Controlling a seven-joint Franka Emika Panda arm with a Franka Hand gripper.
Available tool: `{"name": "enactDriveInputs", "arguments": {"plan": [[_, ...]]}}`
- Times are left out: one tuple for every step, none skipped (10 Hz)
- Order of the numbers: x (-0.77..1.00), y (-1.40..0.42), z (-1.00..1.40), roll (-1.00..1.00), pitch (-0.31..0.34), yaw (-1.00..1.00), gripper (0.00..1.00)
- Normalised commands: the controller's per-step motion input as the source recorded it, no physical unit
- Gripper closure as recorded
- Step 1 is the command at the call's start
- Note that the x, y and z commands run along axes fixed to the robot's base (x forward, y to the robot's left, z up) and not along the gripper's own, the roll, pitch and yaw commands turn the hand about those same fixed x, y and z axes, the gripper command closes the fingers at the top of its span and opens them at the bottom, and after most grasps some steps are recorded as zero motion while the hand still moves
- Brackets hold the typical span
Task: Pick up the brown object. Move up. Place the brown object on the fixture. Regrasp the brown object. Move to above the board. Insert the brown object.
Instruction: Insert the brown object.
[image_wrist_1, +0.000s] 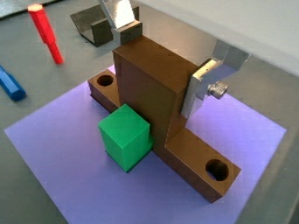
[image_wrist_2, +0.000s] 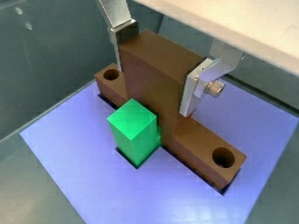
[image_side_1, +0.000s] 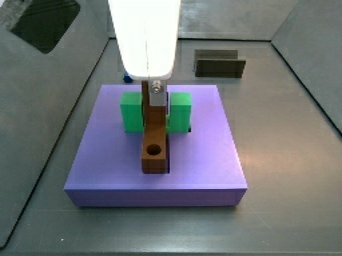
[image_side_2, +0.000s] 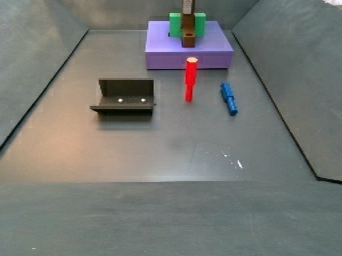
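Note:
The brown object stands upright between my gripper's silver fingers, which press on its two sides. Its lower end is just over the middle slot of the purple board, right beside the green block. Along the slot runs a brown strip with a round hole near each end. In the side views the gripper hangs over the board with the brown object under it.
The dark fixture stands on the grey floor away from the board. A red peg stands and a blue peg lies on the floor beside the board. Grey walls ring the floor.

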Motion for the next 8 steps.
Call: {"name": "enactDriveInputs", "arguments": {"plan": [[0.17, -0.07, -0.10, 0.09, -0.060, 0.03, 1.00], [0.27, 0.00, -0.06, 0.13, 0.000, 0.00, 1.00], [0.25, 0.01, -0.08, 0.13, 0.010, 0.00, 1.00], [0.24, 0.14, -0.02, 0.12, 0.074, -0.07, 1.00], [0.05, 0.24, 0.00, 0.14, 0.086, -0.18, 1.00], [0.05, 0.19, 0.00, 0.19, 0.113, -0.22, 1.00], [0.12, 0.03, 0.00, 0.18, 0.091, -0.16, 1.00], [0.00, -0.07, -0.19, 0.05, -0.039, 0.00, 1.00]]}}
